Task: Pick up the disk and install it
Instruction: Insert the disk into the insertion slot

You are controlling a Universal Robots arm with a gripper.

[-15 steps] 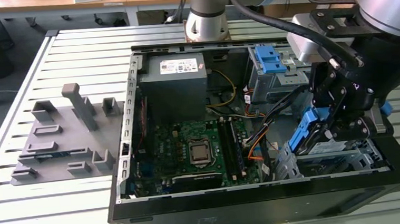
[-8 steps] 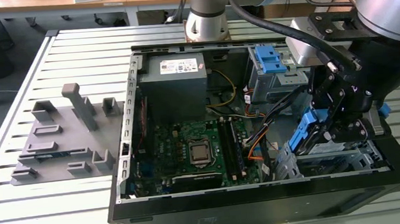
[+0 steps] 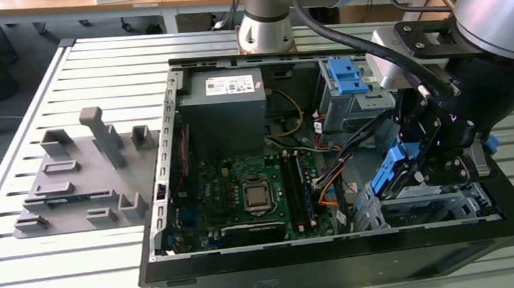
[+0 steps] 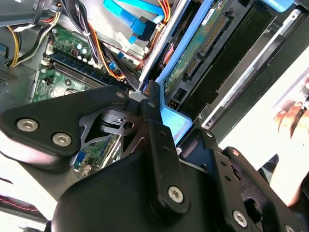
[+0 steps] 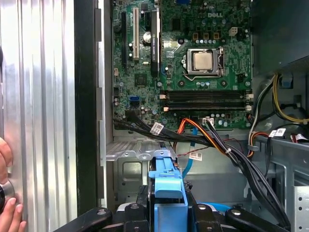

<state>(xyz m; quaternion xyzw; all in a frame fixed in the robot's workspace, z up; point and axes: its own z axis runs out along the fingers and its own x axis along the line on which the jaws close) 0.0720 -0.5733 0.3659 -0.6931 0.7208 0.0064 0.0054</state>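
I'm at the install step: my black gripper [image 3: 424,164] is clamped on the flat silver-grey hard drive in its blue plastic carrier [image 5: 166,187] and holds it tilted just above the grey metal drive cage [image 3: 435,207] at a corner of the open black computer case [image 3: 338,264] — seating it, I judge, calls for squaring carrier to cage.

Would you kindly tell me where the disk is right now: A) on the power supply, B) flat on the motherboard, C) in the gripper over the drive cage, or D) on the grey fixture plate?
C: the gripper is shut on the disk by its blue carrier, over the metal drive cage.
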